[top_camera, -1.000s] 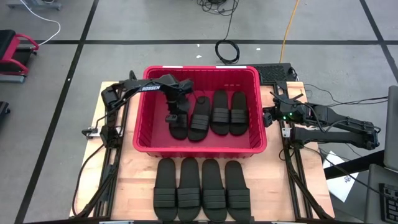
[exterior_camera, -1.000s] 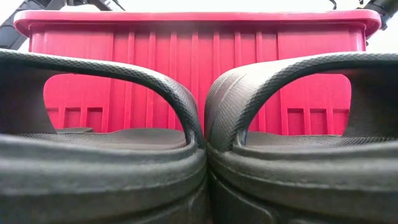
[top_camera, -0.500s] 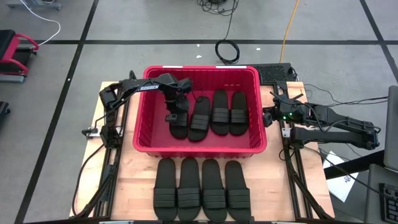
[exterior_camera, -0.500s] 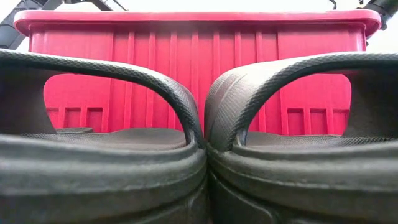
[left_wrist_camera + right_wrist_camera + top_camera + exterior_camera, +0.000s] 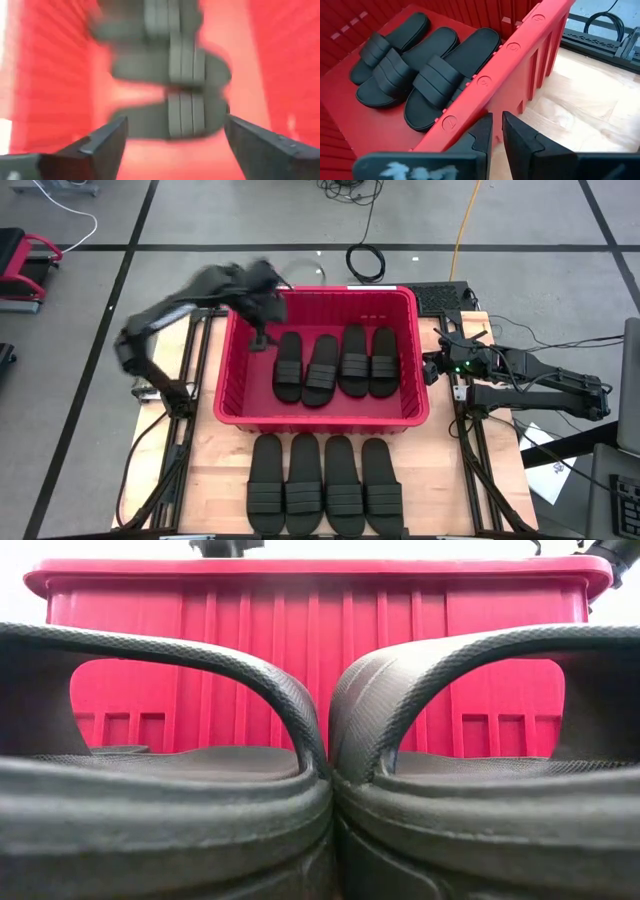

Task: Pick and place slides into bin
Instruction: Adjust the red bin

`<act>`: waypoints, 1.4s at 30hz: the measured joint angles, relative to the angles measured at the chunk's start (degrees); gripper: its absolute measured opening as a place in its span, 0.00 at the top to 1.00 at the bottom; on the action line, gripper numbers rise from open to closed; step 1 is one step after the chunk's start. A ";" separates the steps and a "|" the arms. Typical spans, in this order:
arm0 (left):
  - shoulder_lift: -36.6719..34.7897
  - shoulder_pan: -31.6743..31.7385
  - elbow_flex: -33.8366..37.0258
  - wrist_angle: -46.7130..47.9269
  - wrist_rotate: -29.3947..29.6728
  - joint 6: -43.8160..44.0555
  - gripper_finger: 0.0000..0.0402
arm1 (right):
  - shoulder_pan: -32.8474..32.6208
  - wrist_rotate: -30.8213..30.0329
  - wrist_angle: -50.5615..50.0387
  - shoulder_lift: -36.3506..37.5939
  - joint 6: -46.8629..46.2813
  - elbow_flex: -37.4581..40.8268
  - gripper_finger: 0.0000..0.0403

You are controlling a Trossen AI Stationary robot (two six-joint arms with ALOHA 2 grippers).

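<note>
Four slides [image 5: 327, 366] lie side by side in the red bin [image 5: 235, 405] in our high view, four more [image 5: 325, 485] lined up on the table [image 5: 440, 470] in front of it. A second ago the left gripper [image 5: 262, 330] was down on the leftmost slide; now it has lifted to the bin's left rear corner. Low view: two slides' straps [image 5: 300, 710] fill the foreground, unchanged. Left wrist: fingers [image 5: 107, 142] spread wide, empty. Right wrist: the right gripper [image 5: 497, 132] is pinched nearly closed beside the bin's wall, empty.
</note>
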State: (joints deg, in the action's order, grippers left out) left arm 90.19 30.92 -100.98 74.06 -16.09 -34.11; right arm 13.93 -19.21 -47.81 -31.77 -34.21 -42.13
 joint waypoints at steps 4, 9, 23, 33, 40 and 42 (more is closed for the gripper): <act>-12.46 -1.58 -1.06 -10.85 -5.86 5.19 0.44 | 0.00 -0.05 0.01 0.00 1.38 0.00 0.90; -25.12 -6.38 2.71 -25.33 -15.93 16.38 0.83 | 0.00 -0.20 0.45 -0.02 4.34 0.00 0.90; -48.82 -24.26 40.81 -44.60 18.01 39.24 1.00 | -0.02 -10.99 12.72 1.61 18.61 -0.07 0.90; -58.11 -24.62 51.33 -20.61 44.79 69.09 1.00 | 0.00 -16.03 26.47 5.17 23.06 -0.07 0.90; -57.90 -24.37 51.33 -6.92 56.06 84.72 1.00 | 0.00 -18.19 26.60 5.51 19.81 -0.07 0.90; -57.42 -23.77 51.33 -5.29 55.14 86.80 1.00 | 0.00 -18.22 26.61 5.53 19.70 -0.07 0.90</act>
State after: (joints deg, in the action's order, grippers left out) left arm 32.77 7.15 -49.65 68.77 39.05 52.70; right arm 13.93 -37.43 -21.20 -26.24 -14.50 -42.19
